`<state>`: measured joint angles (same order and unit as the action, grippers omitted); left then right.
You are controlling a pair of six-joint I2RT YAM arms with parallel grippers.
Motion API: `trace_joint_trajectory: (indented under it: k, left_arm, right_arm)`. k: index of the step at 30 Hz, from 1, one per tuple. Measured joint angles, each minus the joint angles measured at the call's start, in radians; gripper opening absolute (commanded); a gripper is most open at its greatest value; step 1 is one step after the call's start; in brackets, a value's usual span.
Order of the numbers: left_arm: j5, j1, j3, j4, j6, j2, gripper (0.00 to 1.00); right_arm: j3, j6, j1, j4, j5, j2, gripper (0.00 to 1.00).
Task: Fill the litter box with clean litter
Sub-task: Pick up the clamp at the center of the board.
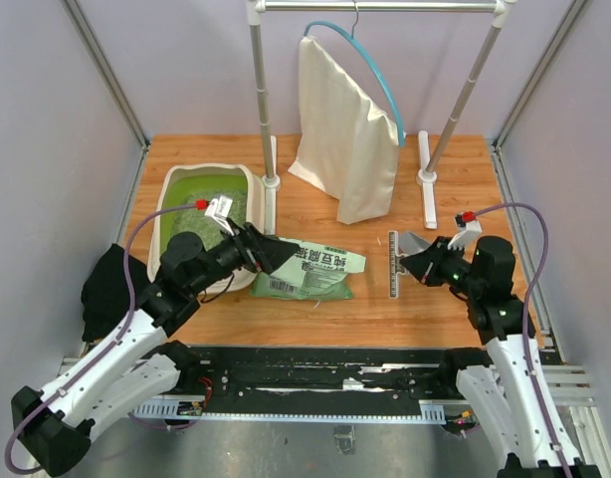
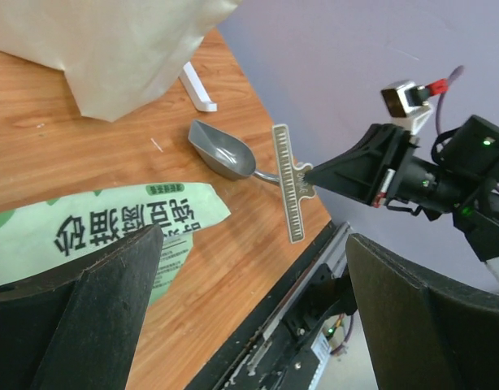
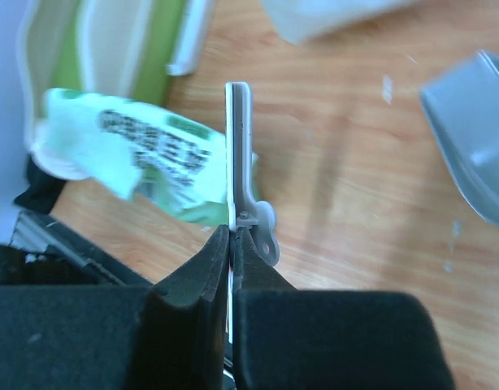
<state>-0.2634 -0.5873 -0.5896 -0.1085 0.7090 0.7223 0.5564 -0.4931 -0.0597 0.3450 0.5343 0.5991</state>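
Note:
The beige litter box stands at the back left, and its green inside shows a mottled, speckled layer of litter. The flat green printed bag lies beside it on the wood. My left gripper hovers open over the bag's left end, with wide black fingers and nothing between them. My right gripper is shut on the tail of a long white ridged bag clip, which also shows in the left wrist view. A grey metal scoop lies just behind the clip.
A cream cloth bag hangs from a hanger on a clothes rack whose two posts rise at the back of the table. White rack feet lie on the wood. A black cloth sits at the left edge.

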Motion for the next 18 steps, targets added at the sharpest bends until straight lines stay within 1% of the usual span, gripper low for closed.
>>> trace_joint_trajectory:
  k: [3, 5, 7, 9, 12, 15, 18]
  left_arm:
    - [0.066, -0.065, -0.042, 0.017, 0.022, 0.036, 1.00]
    - [0.117, -0.119, -0.068, 0.021, 0.034, 0.063, 1.00]
    - [0.184, -0.181, -0.082, 0.021, 0.046, 0.089, 1.00]
    - [0.253, -0.243, -0.086, 0.021, 0.063, 0.109, 1.00]
    - [0.341, -0.308, -0.085, 0.020, 0.095, 0.132, 0.99]
    - [0.420, -0.348, -0.086, 0.017, 0.127, 0.150, 0.97]
    - [0.486, -0.384, -0.092, 0.012, 0.155, 0.175, 0.94]
  right_arm:
    - [0.082, 0.024, -0.068, 0.001, 0.020, -0.021, 0.01]
    - [0.158, 0.059, -0.144, 0.005, 0.013, -0.023, 0.01]
    - [0.184, 0.075, -0.219, 0.010, 0.003, -0.013, 0.01]
    - [0.242, 0.105, -0.341, 0.038, -0.066, 0.019, 0.01]
    - [0.301, 0.145, -0.535, 0.059, -0.190, 0.088, 0.01]
    - [0.325, 0.179, -0.684, 0.082, -0.322, 0.143, 0.01]
    - [0.346, 0.207, -0.801, 0.096, -0.458, 0.192, 0.01]
